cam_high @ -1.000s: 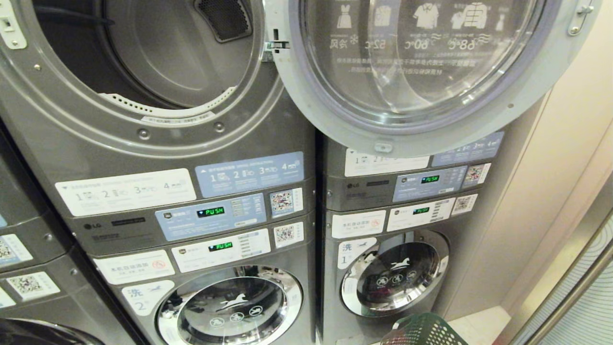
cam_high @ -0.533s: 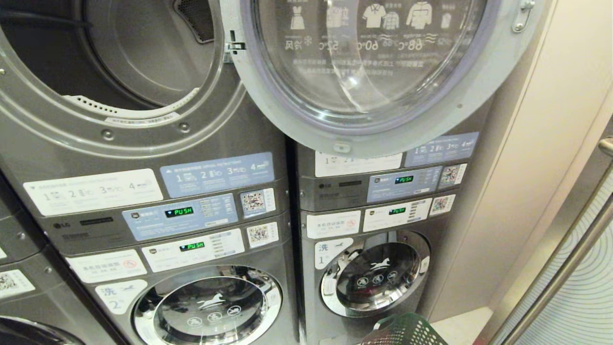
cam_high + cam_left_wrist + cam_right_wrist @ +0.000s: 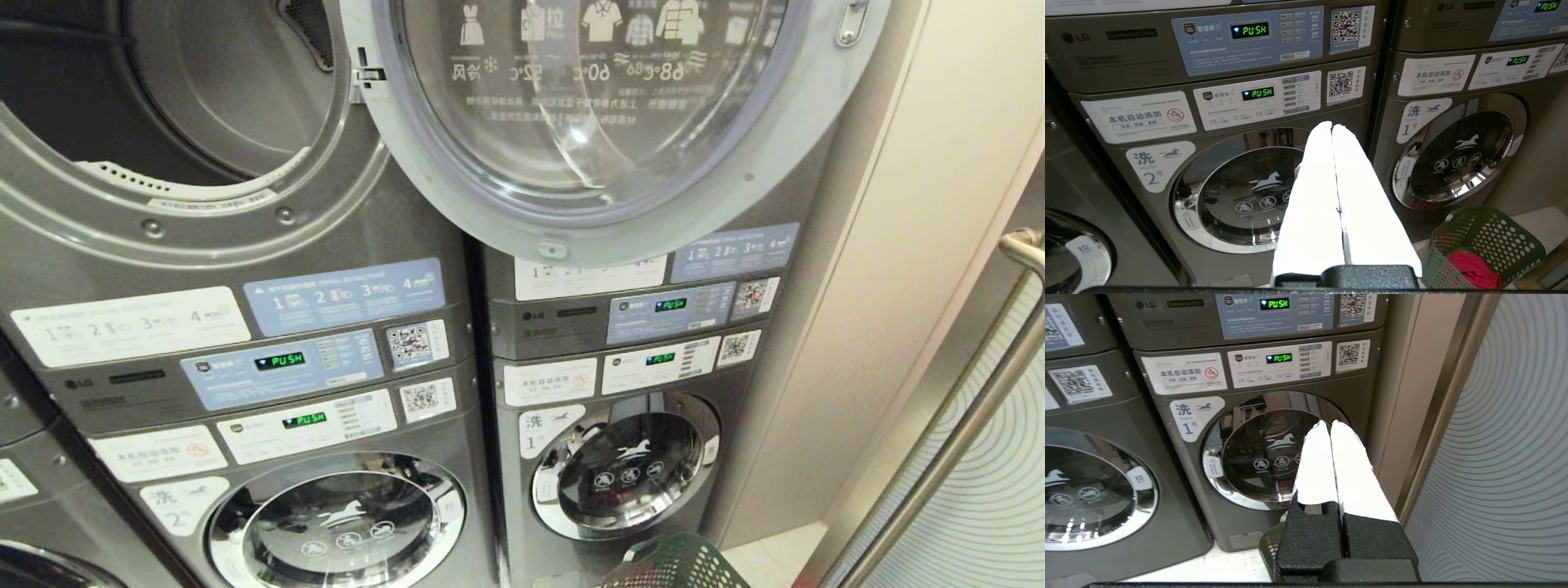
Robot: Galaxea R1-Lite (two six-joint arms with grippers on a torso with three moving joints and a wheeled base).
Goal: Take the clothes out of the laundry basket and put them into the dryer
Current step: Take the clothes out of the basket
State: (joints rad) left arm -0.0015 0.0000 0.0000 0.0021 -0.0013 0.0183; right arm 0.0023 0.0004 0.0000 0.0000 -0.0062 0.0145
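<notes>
Both claws are pressed together, holding nothing; the left gripper (image 3: 1332,127) hangs before the washers, the green laundry basket (image 3: 1484,241) with red clothes (image 3: 1474,272) low beside it; the right gripper (image 3: 1329,424) sits above the basket's rim; the dryer drum (image 3: 175,90) gapes high overhead, its door (image 3: 604,122) swung wide; reaching could snag that door.

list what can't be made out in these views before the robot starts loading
- Laundry basket: the left wrist view shows one red garment; the basket wall hides anything beneath, and the head view's bottom edge cuts the basket off.
- Open dryer: the head view's top and left edges crop the drum.
- Panel small print: too small to read in the head view.
- Neither shut end effector, left or right, appears in the head view.
</notes>
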